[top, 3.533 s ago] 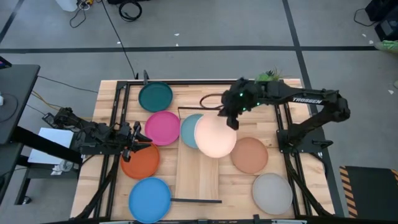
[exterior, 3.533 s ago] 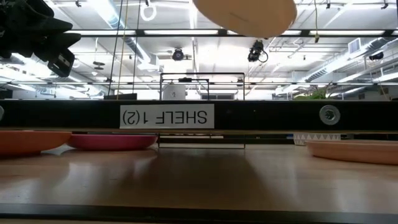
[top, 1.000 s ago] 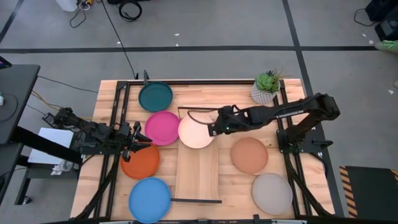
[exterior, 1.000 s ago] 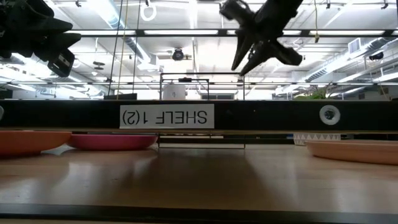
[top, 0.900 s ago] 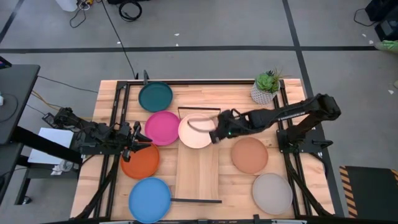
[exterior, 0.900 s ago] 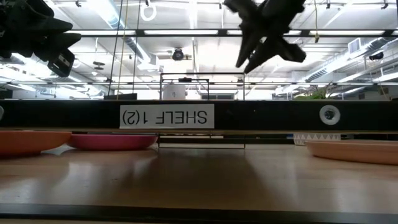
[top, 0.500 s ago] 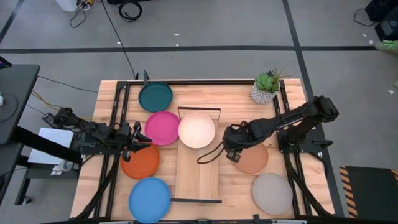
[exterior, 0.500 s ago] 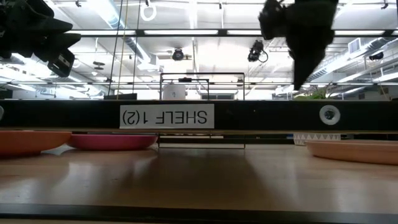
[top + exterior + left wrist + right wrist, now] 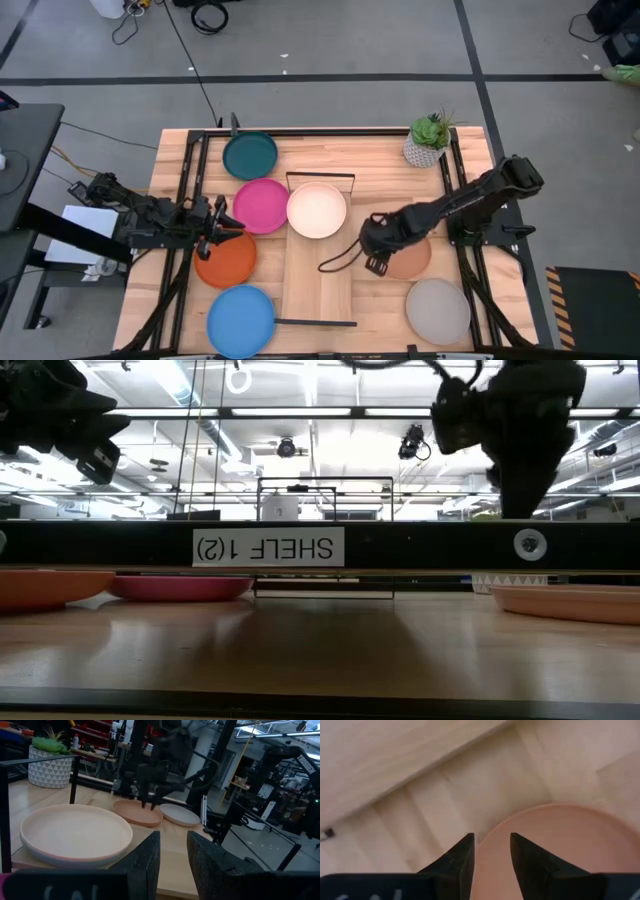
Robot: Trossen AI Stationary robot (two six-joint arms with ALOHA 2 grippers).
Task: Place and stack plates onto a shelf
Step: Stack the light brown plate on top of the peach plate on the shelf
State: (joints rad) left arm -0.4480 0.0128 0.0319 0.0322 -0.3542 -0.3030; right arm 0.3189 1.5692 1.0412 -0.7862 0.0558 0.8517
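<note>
Since the earlier frame the right end effector point(image 9: 377, 262) has swung away from the shelf point(image 9: 318, 270) and now hangs over the left edge of the tan plate point(image 9: 408, 254), its fingers point(image 9: 461, 860) slightly spread with the plate's rim showing between them, holding nothing. The cream plate point(image 9: 317, 210) it left lies on the far end of the shelf, by the black wire frame point(image 9: 320, 176).

On the slatted tabletop point(image 9: 380, 165) the magenta plate point(image 9: 261, 206) lies just beside the cream one, the dark teal plate point(image 9: 250, 156) behind it, the orange plate point(image 9: 226, 260) and bright blue plate point(image 9: 241, 320) nearer the front left, and the grey plate point(image 9: 437, 311) at the front right. A potted plant point(image 9: 428, 139) stands at the far right corner.

The right arm point(image 9: 470, 202) reaches in low from the right. The left end effector point(image 9: 216, 232) waits at the left side above the orange plate, fingers point(image 9: 142, 857) a little apart and empty.
</note>
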